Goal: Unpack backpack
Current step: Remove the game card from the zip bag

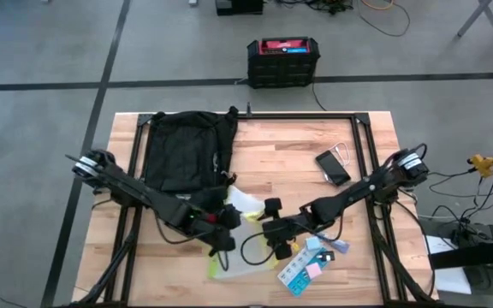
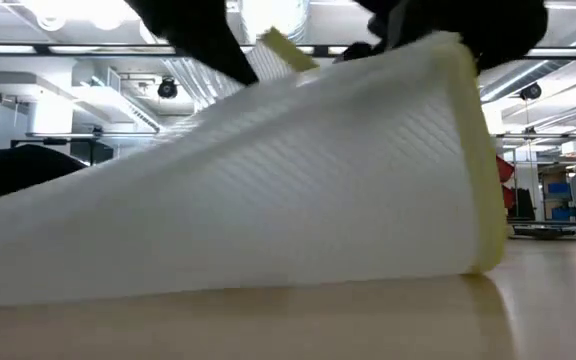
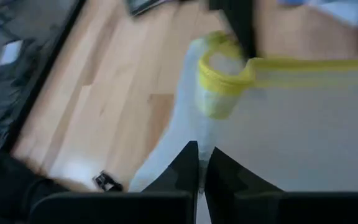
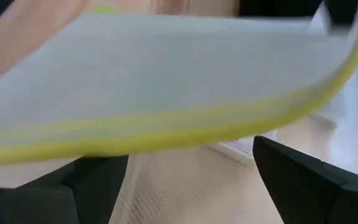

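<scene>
The black backpack (image 1: 182,150) lies flat at the table's far left. A white mesh pouch (image 2: 298,180) with a yellow zip edge (image 3: 225,78) is near the table's middle front, tilted up. My left gripper (image 1: 228,229) is shut on it. My right gripper (image 1: 279,244) is just right of it. Its fingers (image 4: 303,180) stand wide open on the near side of the pouch's yellow-trimmed edge (image 4: 166,137). Whether they touch it, I cannot tell. My left gripper pinches the pouch's side edge (image 3: 169,155) between its two shut fingers (image 3: 188,171), a little below the end of the yellow zip. The pouch stands tilted, one side raised, its lower edge (image 2: 218,290) down at the table.
A black phone with a white cord (image 1: 333,167) lies right of centre. Blue and white cards (image 1: 306,267) lie at the front, right of the pouch. A black-and-red box (image 1: 282,60) stands on the floor beyond the far edge. Bare wood (image 1: 289,154) shows between backpack and phone.
</scene>
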Controlling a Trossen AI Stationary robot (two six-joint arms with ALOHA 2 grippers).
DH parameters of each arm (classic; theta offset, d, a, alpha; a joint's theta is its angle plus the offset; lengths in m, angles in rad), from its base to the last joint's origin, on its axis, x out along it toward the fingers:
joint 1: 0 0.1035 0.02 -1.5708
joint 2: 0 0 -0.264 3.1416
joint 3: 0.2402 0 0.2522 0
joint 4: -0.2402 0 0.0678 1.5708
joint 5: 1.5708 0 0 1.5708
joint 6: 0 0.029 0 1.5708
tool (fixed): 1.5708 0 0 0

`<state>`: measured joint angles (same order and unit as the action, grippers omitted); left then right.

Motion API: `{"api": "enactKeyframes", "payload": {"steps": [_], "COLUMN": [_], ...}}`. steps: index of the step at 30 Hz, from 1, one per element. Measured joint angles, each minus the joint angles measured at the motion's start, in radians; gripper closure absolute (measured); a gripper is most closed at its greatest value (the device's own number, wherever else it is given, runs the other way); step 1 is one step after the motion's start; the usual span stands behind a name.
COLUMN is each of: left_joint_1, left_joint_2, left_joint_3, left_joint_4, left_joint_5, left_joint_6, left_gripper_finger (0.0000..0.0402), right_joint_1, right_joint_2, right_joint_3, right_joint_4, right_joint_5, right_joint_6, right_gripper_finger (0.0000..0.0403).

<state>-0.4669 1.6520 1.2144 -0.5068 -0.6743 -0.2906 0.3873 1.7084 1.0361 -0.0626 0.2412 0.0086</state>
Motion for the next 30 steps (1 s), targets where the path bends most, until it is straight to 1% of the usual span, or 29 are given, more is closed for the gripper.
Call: {"api": "enactKeyframes", "payload": {"steps": [5, 9, 11, 13, 16, 18, 21, 25, 27, 30], "left_joint_1": [-0.03, -0.024, -0.004, 0.021, 0.065, 0.084, 0.09, 0.086, 0.08, 0.077], "left_joint_2": [-0.082, -0.137, -0.15, -0.154, -0.145, -0.127, -0.108, -0.108, -0.11, -0.115], "left_joint_3": [0.0, 0.0, 0.0, 0.0, 0.0, -0.002, -0.042, -0.128, -0.18, -0.25], "left_joint_4": [0.002, 0.016, 0.062, 0.121, 0.192, 0.186, 0.184, 0.195, 0.218, 0.295], "left_joint_5": [0.009, -0.049, -0.07, -0.053, 0.067, 0.109, 0.116, 0.125, 0.128, 0.139], "left_joint_6": [0.046, 0.083, 0.136, 0.194, 0.238, 0.233, 0.215, 0.118, 0.07, 0.026], "left_gripper_finger": [0.0401, 0.0401, 0.0401, 0.0402, 0.0402, 0.0402, 0.0402, 0.0401, 0.0401, 0.0401], "right_joint_1": [-0.001, -0.001, -0.002, -0.006, -0.008, -0.008, -0.008, -0.005, -0.005, -0.006], "right_joint_2": [0.105, 0.199, 0.235, 0.259, 0.267, 0.262, 0.243, 0.223, 0.212, 0.211], "right_joint_3": [-0.015, -0.016, -0.015, -0.003, 0.014, 0.016, 0.016, 0.017, 0.018, 0.017], "right_joint_4": [0.187, 0.39, 0.499, 0.546, 0.518, 0.457, 0.346, 0.187, 0.14, 0.129], "right_joint_5": [0.025, 0.057, 0.083, 0.118, 0.152, 0.154, 0.151, 0.145, 0.144, 0.143], "right_joint_6": [-0.025, -0.089, -0.115, -0.125, -0.126, -0.12, -0.104, -0.045, -0.03, -0.028], "right_gripper_finger": [0.0086, 0.0094, 0.0098, 0.0101, 0.0106, 0.0109, 0.0114, 0.0122, 0.0126, 0.013]}}
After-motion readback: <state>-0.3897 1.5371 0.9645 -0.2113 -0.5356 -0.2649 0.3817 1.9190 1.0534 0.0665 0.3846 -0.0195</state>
